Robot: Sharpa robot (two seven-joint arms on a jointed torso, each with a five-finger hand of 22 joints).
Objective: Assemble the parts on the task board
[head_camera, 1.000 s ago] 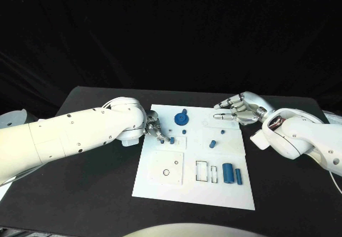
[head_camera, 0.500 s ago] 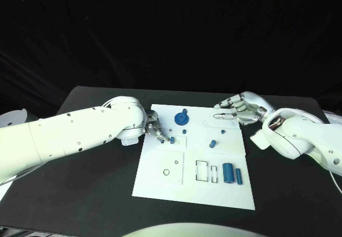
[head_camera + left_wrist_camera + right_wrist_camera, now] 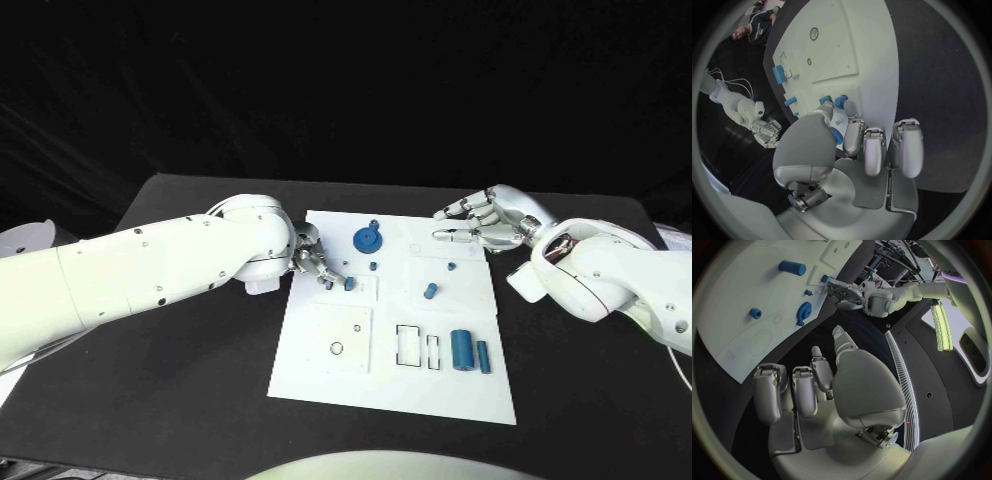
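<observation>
The task board (image 3: 361, 375), a flat white plate with a matte face, lies in the middle of the black counter (image 3: 173, 400), and it carries shallow outlines: circles, squares and two narrow rectangular slots. Blue parts sit scattered over it. A round gear-like disc (image 3: 368, 239) with a knob on top is near the far edge, a stout cylinder (image 3: 462, 349) and a slim bar (image 3: 483, 357) lie side by side toward the near right, and small pegs (image 3: 430, 291) dot the middle. All look like smooth moulded plastic.

The left hand (image 3: 315, 262) is down at the board's left edge, its silver fingers curled toward a small blue peg (image 3: 351, 283); in the left wrist view the fingertips (image 3: 845, 111) are right at that blue piece, though whether they pinch it I cannot tell. The right hand (image 3: 483, 222) hovers over the board's far right corner, fingers apart and slightly bent, holding nothing.
</observation>
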